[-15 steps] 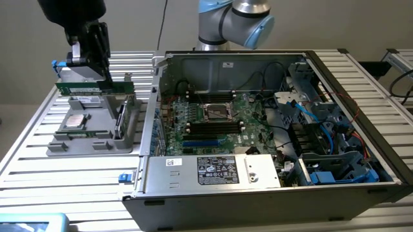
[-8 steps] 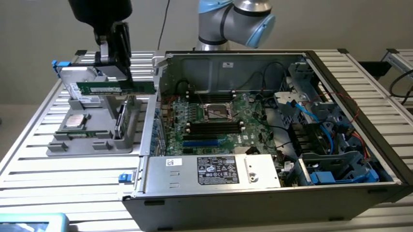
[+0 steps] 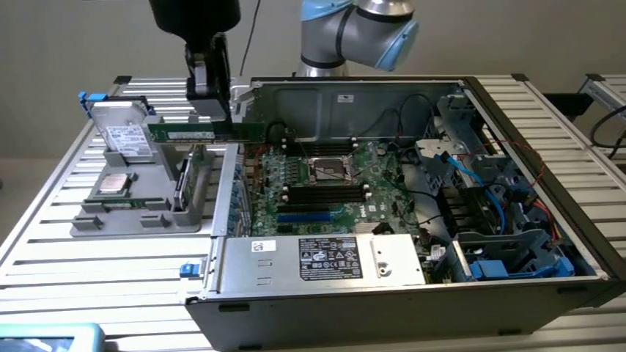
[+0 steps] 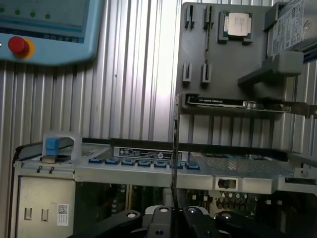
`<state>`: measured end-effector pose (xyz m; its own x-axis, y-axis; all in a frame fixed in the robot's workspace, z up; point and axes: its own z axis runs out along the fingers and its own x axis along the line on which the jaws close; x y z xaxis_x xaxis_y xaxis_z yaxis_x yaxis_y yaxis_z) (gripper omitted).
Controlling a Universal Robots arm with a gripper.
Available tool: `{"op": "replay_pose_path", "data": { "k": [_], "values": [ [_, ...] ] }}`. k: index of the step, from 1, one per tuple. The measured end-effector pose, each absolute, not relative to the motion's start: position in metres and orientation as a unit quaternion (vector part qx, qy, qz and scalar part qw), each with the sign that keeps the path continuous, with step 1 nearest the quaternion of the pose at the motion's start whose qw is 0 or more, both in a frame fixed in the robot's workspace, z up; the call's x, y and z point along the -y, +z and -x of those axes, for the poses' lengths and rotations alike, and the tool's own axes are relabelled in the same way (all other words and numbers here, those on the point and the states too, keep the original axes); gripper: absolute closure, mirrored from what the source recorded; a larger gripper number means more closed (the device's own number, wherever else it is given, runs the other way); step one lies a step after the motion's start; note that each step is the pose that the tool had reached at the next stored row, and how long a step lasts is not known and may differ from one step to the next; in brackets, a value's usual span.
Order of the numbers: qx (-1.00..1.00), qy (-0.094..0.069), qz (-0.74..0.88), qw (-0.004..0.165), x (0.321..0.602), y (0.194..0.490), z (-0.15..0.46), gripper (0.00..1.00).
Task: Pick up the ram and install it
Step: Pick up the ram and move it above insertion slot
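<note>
The ram (image 3: 205,133), a long, narrow green circuit-board stick with dark chips and a pale label, hangs in the air, its length running from nine to three o'clock across the exterior view. The black pincer (image 3: 210,116) is clenched on its upper long edge near the middle. That grip seems chosen to keep the stick level and leave its lower edge bare.

In the wrist view the stick shows edge-on, a thin dark line rising from between the fingers (image 4: 161,218).

At eight o'clock from the stick sits the grey moulded parts tray (image 3: 146,220), with a square silver processor (image 3: 114,184) and a boxy metal drive (image 3: 125,138) seated in its pockets, probably so each part sits at a known spot. The ram touches none of them.

At four o'clock from the stick, inside the open black and grey computer case (image 3: 391,95), lies the large green motherboard (image 3: 269,198). Its black memory slots (image 3: 323,192) look to run nearly parallel to the held stick and well apart from it, so the ram is not yet installed. Everything rests on the ribbed aluminium counter (image 3: 98,257).
</note>
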<state>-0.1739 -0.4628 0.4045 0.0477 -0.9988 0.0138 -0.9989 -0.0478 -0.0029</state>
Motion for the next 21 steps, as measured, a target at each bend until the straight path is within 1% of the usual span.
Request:
{"op": "replay_pose_path", "data": {
  "k": [21],
  "values": [
    [0.689, 0.005, -0.725, 0.005, 0.463, 0.404, 0.078, 0.87]
  ]
}}
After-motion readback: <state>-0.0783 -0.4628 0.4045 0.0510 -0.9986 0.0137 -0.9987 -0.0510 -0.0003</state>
